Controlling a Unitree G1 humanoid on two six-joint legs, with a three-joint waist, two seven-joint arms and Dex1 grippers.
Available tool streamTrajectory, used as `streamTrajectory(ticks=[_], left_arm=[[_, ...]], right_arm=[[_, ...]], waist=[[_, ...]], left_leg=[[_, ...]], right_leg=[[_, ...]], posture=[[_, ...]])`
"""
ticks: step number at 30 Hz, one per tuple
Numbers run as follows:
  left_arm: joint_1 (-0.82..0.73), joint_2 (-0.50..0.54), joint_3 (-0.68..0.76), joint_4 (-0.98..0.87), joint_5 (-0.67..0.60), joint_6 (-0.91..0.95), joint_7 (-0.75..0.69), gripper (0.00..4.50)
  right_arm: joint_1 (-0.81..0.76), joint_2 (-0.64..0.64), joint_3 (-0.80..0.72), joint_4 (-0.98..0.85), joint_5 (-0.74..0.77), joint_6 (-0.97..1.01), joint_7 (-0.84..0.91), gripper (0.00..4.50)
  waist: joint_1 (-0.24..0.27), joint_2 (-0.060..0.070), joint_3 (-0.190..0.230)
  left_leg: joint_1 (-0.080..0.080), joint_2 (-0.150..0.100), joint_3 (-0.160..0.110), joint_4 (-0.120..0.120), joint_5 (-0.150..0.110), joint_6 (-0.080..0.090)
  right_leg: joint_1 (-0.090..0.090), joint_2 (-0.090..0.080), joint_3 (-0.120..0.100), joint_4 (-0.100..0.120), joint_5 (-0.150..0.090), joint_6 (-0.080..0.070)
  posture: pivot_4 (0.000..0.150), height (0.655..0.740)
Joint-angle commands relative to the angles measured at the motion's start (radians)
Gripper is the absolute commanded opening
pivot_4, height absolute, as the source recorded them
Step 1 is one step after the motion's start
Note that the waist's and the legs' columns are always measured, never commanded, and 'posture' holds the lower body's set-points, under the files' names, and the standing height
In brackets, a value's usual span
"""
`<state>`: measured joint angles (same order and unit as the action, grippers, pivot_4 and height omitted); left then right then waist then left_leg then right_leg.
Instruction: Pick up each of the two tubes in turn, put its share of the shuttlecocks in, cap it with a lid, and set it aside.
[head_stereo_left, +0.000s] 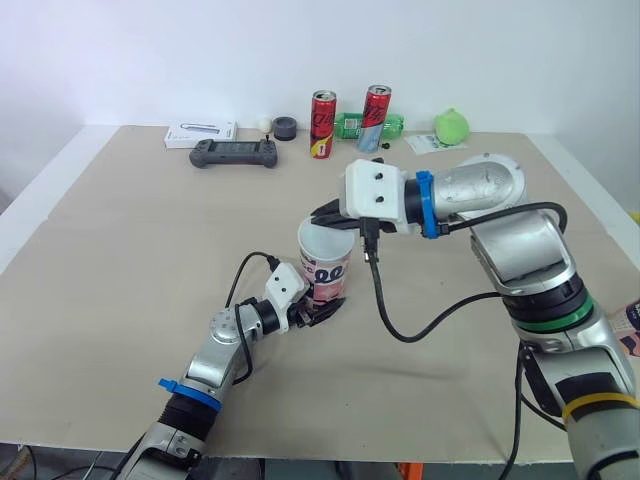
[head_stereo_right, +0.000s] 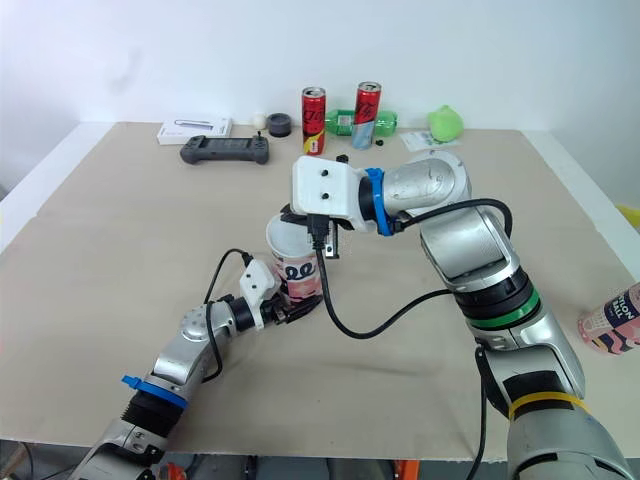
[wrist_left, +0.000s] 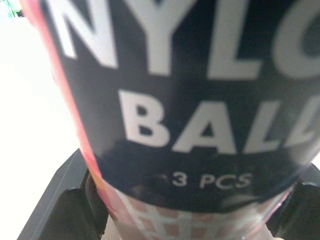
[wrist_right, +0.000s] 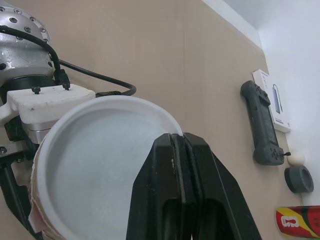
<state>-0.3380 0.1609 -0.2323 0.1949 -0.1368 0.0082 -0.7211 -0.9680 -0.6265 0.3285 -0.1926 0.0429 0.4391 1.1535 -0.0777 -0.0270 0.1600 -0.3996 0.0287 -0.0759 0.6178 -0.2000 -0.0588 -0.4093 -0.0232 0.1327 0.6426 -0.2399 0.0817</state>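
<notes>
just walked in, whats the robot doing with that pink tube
The left gripper is clamped on the lower part of a pink tube, holding it upright on the table. The right gripper is at the tube's rim with its fingers shut, and nothing can be made out between them. The tube's top has a white lid on it. A second pink tube lies near the table's right edge.

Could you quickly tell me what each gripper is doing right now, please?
Left gripper: closed on the tube, gripping its lower part.
Right gripper: fingers shut together, tips at the tube's rim, nothing visibly held.
</notes>
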Motion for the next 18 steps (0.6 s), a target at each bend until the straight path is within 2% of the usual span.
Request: streamTrajectory(ticks=[1, 18], left_arm=[[0.018, 0.001, -0.006, 0.023, 0.009, 0.035, 0.01, 3.25], [0.016, 0.002, -0.004, 0.023, 0.007, 0.033, 0.005, 3.25]], right_arm=[[-0.005, 0.003, 0.003, -0.038, 0.006, 0.001, 0.005, 0.07], [0.007, 0.041, -0.077, 0.002, 0.098, 0.051, -0.036, 0.07]], waist=[[0.0, 0.0, 0.0], [0.0, 0.0, 0.001]], left_leg=[[0.0, 0.0, 0.0, 0.0, 0.0, 0.0], [0.0, 0.0, 0.0, 0.0, 0.0, 0.0]], right_leg=[[0.0, 0.0, 0.0, 0.0, 0.0, 0.0], [0.0, 0.0, 0.0, 0.0, 0.0, 0.0]], posture=[[0.15, 0.74], [0.15, 0.74]])
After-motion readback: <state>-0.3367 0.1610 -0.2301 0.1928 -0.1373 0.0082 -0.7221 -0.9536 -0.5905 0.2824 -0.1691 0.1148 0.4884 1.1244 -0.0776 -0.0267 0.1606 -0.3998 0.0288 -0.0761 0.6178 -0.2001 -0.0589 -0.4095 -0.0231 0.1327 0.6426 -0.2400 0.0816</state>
